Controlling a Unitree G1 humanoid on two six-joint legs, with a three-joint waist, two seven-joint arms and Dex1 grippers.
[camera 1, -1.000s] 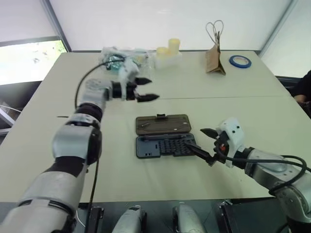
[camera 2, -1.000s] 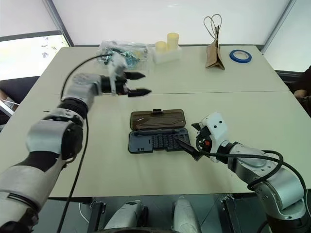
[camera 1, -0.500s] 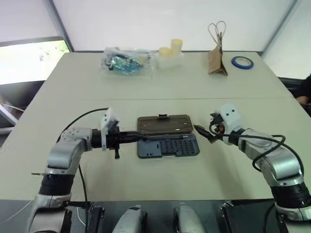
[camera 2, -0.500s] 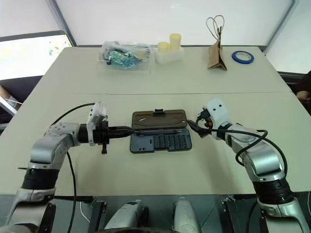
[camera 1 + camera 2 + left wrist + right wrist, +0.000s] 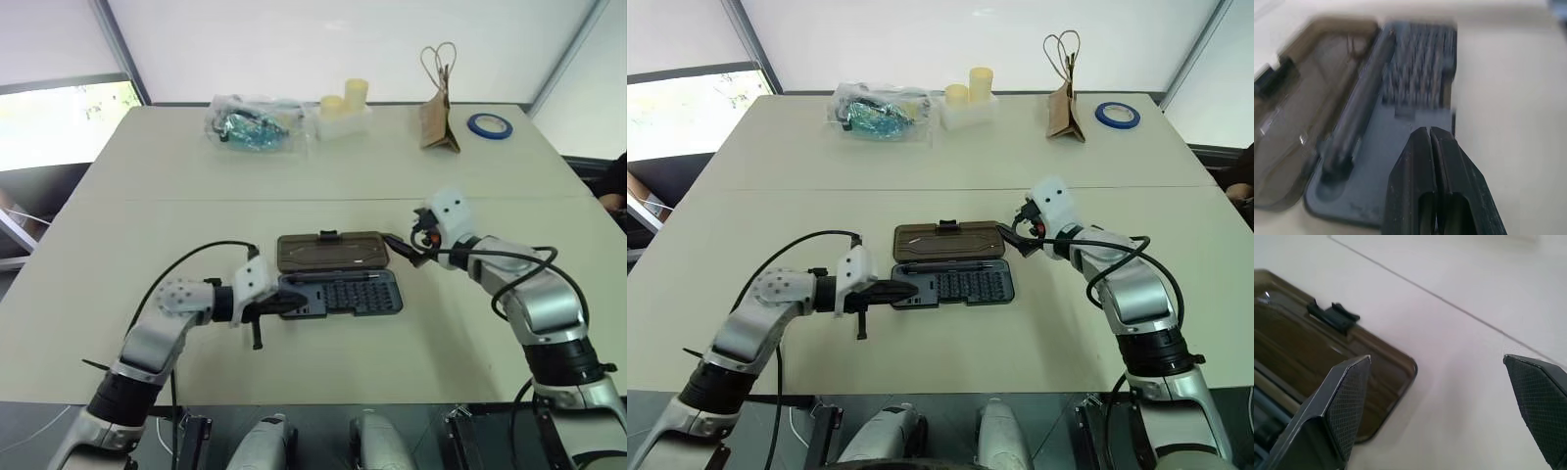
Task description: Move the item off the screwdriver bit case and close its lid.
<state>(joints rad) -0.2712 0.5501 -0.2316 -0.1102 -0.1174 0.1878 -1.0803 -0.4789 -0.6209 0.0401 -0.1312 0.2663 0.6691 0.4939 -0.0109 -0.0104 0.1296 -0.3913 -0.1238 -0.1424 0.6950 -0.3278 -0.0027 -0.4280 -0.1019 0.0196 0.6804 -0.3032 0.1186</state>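
The screwdriver bit case lies open in the middle of the table, rows of bits in its blue-grey tray. Its smoky-brown lid lies flat behind the tray, black latch tab on the far edge. A slim dark rod rests lengthwise on the tray along the hinge side. My left gripper is shut with nothing in it, its tips over the tray's left end, beside the rod. My right gripper stands open at the lid's right end, holding nothing.
Along the far side of the table are a clear plastic bag of items, a pale yellow container, a brown paper bag and a blue tape roll. The table's front edge runs well below the case.
My left arm swung down and back from the far side of the table to the tray's left end, and its gripper shut. My right gripper moved from the tray's right front to the lid's right end, still open.
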